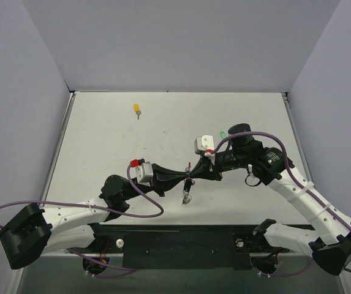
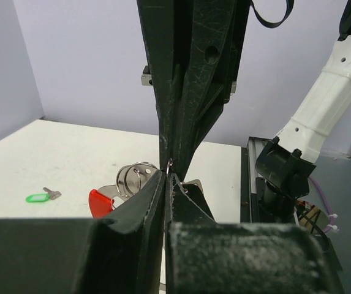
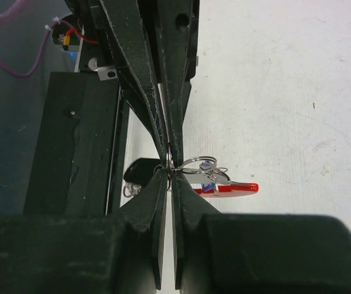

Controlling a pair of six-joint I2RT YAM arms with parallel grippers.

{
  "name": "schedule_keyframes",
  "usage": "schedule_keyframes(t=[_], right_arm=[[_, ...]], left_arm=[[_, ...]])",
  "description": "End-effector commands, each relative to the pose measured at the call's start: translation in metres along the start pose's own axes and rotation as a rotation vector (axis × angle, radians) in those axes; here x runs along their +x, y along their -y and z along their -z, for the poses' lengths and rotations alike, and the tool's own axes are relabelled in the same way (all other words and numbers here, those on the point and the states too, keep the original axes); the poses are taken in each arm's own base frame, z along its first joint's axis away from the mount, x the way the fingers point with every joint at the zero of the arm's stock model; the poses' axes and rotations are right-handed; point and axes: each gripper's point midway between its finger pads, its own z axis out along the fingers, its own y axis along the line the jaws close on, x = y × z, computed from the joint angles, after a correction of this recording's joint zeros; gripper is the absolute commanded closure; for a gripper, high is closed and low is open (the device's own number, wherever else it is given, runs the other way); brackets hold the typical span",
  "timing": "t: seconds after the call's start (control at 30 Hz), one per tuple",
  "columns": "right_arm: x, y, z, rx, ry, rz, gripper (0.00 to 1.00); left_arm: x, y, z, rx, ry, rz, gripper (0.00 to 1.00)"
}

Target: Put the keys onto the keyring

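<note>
— Over mid-table, in front of the arm bases: left gripper (image 1: pixel 185 177) and right gripper (image 1: pixel 194 173) meet tip to tip. State of each?

— Both pinched shut, no gap between the fingers in the left wrist view, a narrow one in the right. A thin silver wire of the keyring (image 1: pixel 187 196) sits in the seam where the tips meet, so each is clamped on the keyring.

— Keyring position, axis?

— Off the table (image 1: pixel 101 147), hanging from the pinch. Top view: long axis runs far to near, free end toward the near edge, tilted slightly left. Right wrist view: silver rings (image 3: pixel 203 166) just right of the fingertips, and below them a flat red piece (image 3: pixel 236 188) lying crosswise, pointing right, away from the fingers. A black head (image 3: pixel 141 171) shows on the opposite side of the fingers; whether it is on the ring, cannot tell.

— Loose keys?

— Yellow key (image 1: pixel 137 109) lies far left on the table, well apart from the grippers, head toward the far wall, blade toward the near edge. Green key (image 2: pixel 38 197) lies flat on the table; in the left wrist view its head is left, blade pointing right.
</note>
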Motion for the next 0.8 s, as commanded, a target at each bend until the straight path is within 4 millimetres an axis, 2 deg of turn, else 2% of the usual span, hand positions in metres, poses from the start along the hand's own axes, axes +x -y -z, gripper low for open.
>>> schedule_keyframes(t=[0.0,0.1,0.13,0.17,0.2,0.23,0.33,0.43,0.57,0.63,0.77], right_arm=[[0.008,-0.014,0.012,-0.038,-0.084,0.043,1.00],[0.023,-0.018,0.022,-0.037,-0.174,0.057,1.00],[0.023,-0.017,0.024,-0.036,-0.189,0.064,1.00],[0.033,-0.020,0.028,-0.047,-0.238,0.066,1.00],[0.032,-0.019,0.031,-0.042,-0.252,0.079,1.00],[0.041,-0.020,0.035,-0.051,-0.301,0.080,1.00],[0.047,-0.020,0.044,-0.057,-0.377,0.095,1.00],[0.059,-0.022,0.051,-0.078,-0.471,0.127,1.00],[0.066,-0.026,0.052,-0.101,-0.531,0.162,1.00],[0.066,-0.025,0.050,-0.105,-0.534,0.167,1.00],[0.069,-0.023,0.045,-0.109,-0.543,0.165,1.00]], left_arm=[[-0.024,0.001,-0.010,0.015,0.046,-0.033,0.82],[-0.020,0.002,-0.009,0.029,0.004,-0.054,0.66],[-0.019,0.002,-0.009,0.035,-0.002,-0.082,0.64],[-0.015,0.004,-0.009,0.049,-0.032,-0.100,0.61],[-0.016,0.005,-0.010,0.056,-0.040,-0.110,0.58],[-0.012,0.006,-0.009,0.073,-0.067,-0.129,0.51],[-0.003,0.011,-0.010,0.115,-0.128,-0.141,0.34],[0.006,0.014,-0.013,0.151,-0.173,-0.151,0.32],[0.015,0.020,-0.018,0.184,-0.207,-0.115,0.32],[0.018,0.023,-0.021,0.197,-0.213,-0.105,0.35],[0.020,0.034,-0.024,0.229,-0.216,-0.060,0.47]])
